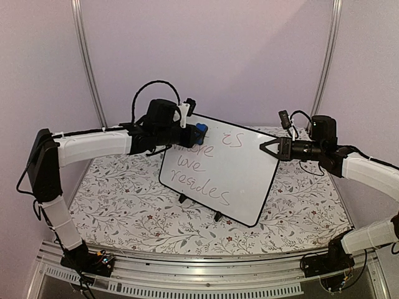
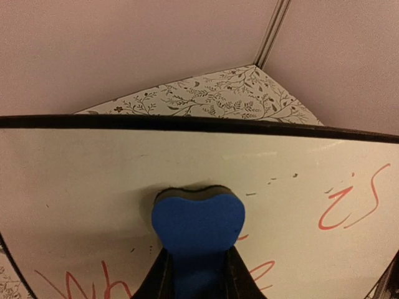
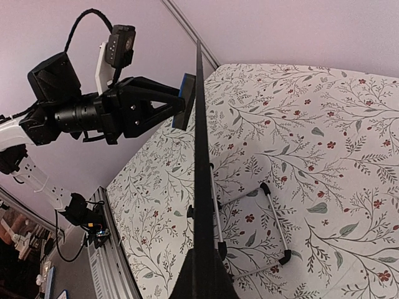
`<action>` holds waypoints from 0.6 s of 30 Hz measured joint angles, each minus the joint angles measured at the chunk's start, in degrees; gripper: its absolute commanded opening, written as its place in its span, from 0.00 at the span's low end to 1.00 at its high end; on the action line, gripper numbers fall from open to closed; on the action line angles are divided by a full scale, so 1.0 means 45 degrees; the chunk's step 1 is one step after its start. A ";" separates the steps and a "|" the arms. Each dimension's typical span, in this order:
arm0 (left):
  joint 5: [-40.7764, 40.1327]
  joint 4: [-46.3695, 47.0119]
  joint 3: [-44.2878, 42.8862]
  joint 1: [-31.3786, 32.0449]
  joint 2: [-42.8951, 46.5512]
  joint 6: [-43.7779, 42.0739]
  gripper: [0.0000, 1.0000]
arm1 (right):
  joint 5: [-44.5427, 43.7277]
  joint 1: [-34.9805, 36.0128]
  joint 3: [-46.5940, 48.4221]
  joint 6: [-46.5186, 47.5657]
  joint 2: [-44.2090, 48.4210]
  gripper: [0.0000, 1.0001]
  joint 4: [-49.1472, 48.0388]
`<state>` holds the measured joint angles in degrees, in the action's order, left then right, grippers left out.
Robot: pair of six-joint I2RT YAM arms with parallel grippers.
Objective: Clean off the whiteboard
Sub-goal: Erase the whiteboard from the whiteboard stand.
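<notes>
Top external puts your two arm bases at the near edge of the table (image 1: 124, 199), which is covered in a leafy print. Past them, mid-table, the whiteboard (image 1: 218, 168) stands upright on its black feet (image 1: 217, 217), turned so its left end sits farther from you than its right. Handwriting (image 1: 196, 165) fills the left half of its face; you can read "love" and "resides", with "is" higher up. Your right claw (image 1: 263, 147) comes in from the right and is closed on the whiteboard's right edge. The right wrist view looks straight along that thin black rim rising from between the fingers, with the wire stand (image 3: 274, 224) braced behind. Your left claw (image 1: 197, 130) reaches in from the left and is clamped on a blue eraser (image 2: 198, 230), which is pressed against the face just under the top rim near the upper left corner. Left wrist view shows the face bare around the eraser, with letters below and to the right. Behind everything stand plain pale walls (image 1: 249, 56).
</notes>
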<state>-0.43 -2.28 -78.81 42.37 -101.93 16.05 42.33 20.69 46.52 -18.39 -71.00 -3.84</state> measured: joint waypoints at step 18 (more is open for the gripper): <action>-0.0539 0.0816 0.2181 0.0398 0.0670 0.0461 0.00 | 0.0000 0.0000 0.0005 -0.0005 -0.0019 0.00 0.0005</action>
<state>-2.85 1.39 -68.99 44.16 -98.91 18.13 42.33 20.69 46.54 -18.41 -71.09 -3.81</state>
